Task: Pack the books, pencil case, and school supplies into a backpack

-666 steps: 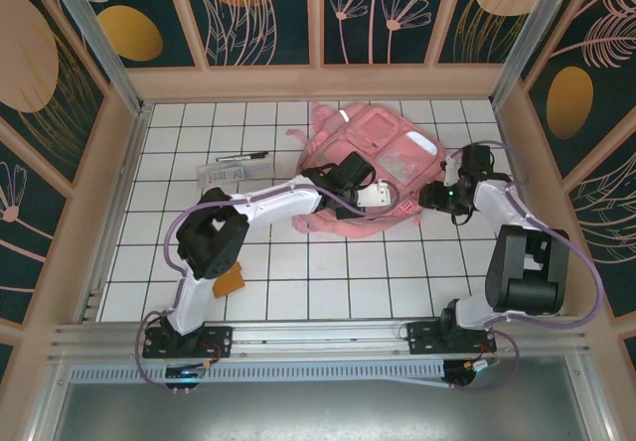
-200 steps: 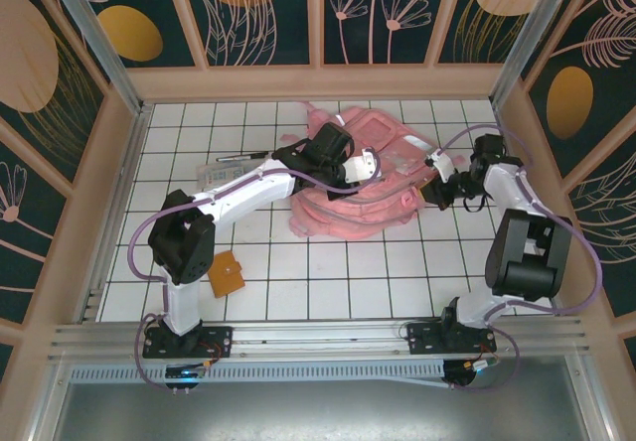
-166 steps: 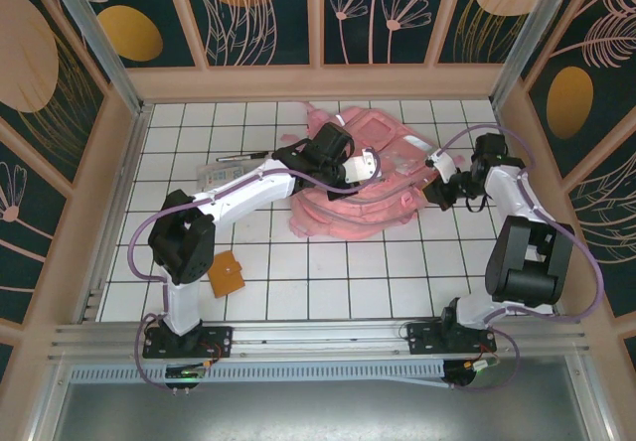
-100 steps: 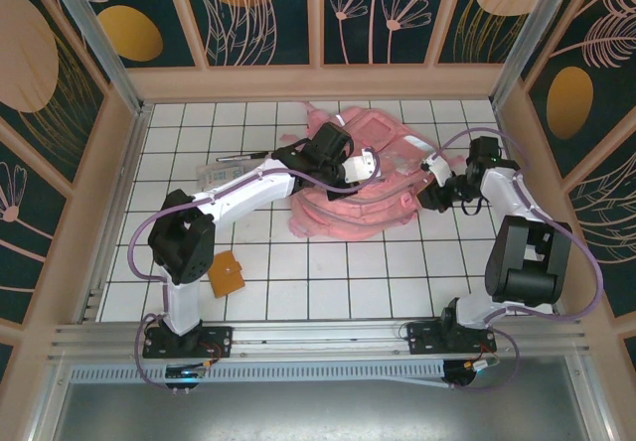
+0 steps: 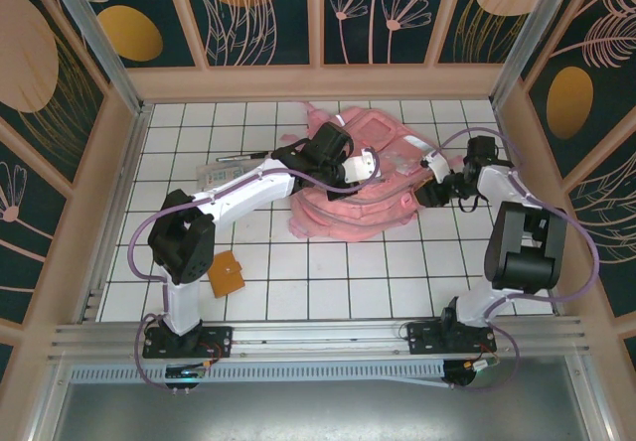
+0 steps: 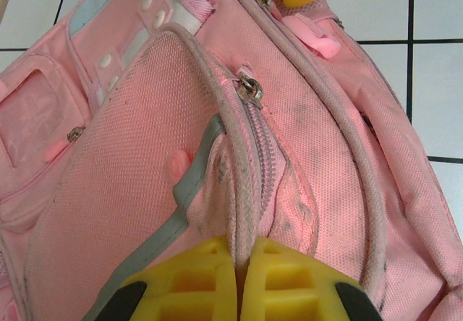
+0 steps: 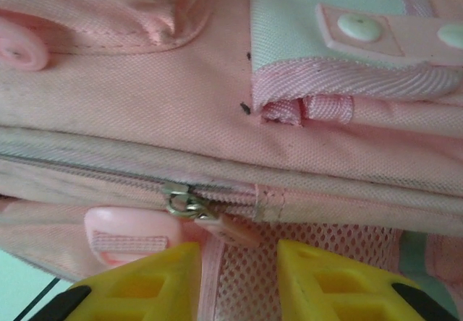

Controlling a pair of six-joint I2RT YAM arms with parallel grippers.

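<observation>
Left end effector [image 6: 239, 254] pinched shut on pink backpack [image 6: 123, 191] seam, right end effector [image 7: 239, 254] narrowly parted beside zipper pull [image 7: 184, 205].

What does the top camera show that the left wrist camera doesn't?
Top view: the orange-brown notebook and the clear pencil case, both lying out on the table. Left wrist view: a metal zipper pull up close, and the left end effector shut on the seam below it. Both: the pink backpack.
</observation>
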